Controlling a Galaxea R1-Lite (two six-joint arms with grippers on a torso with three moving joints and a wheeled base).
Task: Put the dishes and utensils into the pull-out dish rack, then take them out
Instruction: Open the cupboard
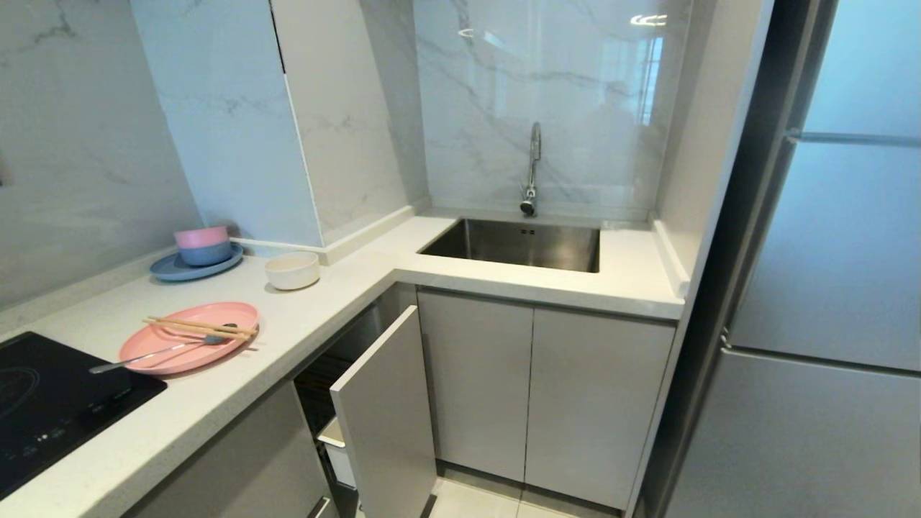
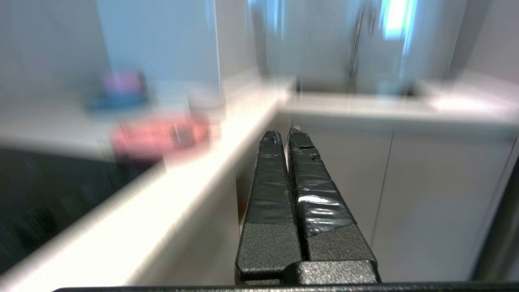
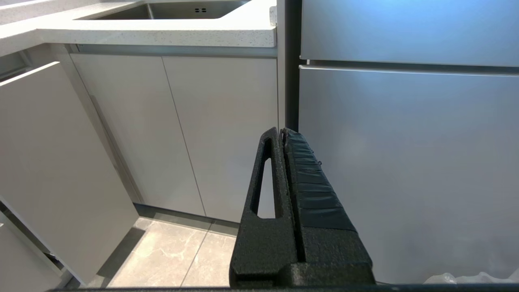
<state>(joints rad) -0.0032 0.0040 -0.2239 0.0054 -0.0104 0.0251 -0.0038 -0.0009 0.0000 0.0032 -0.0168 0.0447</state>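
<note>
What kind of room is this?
A home kitchen, most likely: a steel sink with a tap set in a white counter, a black cooktop, and a tall fridge.

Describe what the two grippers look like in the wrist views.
Left gripper: two tapering black fingers, rough textured bases, both wrapped in glossy, creased black tape. Right gripper: same black build, one finger bare with a long slot, the other taped. No cables or markings show.
</note>
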